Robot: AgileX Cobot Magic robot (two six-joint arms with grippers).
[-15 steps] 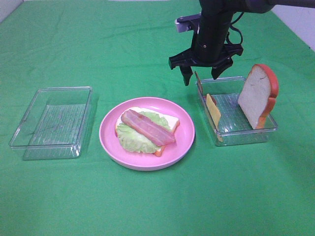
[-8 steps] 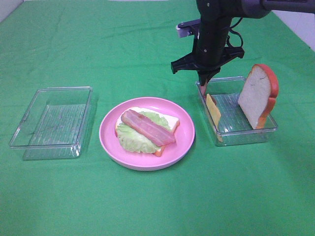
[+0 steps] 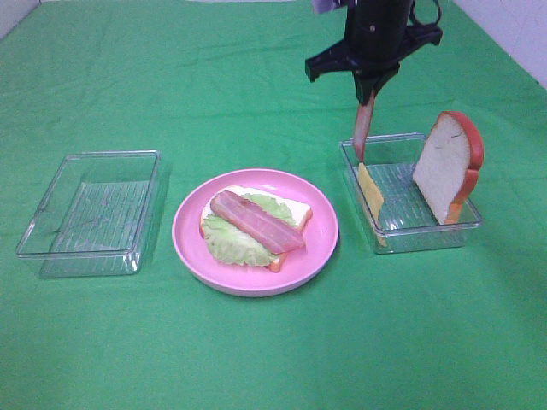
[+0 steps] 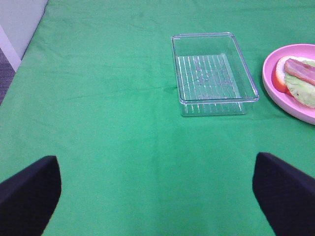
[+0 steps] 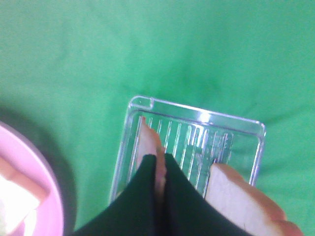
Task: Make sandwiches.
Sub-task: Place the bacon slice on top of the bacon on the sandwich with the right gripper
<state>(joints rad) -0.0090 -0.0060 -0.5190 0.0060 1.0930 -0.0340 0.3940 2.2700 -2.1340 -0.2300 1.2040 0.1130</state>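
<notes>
On the pink plate (image 3: 320, 243) lies a bread slice with a green lettuce leaf (image 3: 226, 239) and a bacon strip (image 3: 255, 220) on top. My right gripper (image 3: 369, 92) is shut on a second bacon strip (image 3: 363, 130) and holds it hanging above the far-left corner of the right clear tray (image 3: 410, 231). In that tray a yellow cheese slice (image 3: 370, 193) leans on the left wall and a bread slice (image 3: 446, 166) stands on edge at the right. The right wrist view shows the shut fingers (image 5: 147, 196) pinching the strip (image 5: 147, 140) over the tray (image 5: 197, 123). My left gripper is out of the high view.
An empty clear tray (image 3: 90, 212) stands to the left of the plate; it also shows in the left wrist view (image 4: 212, 73), with the plate's edge (image 4: 280, 96) beside it. Green cloth covers the table.
My right gripper came down into the right tray, shut on a bacon strip, and has lifted it up and out above the tray.
</notes>
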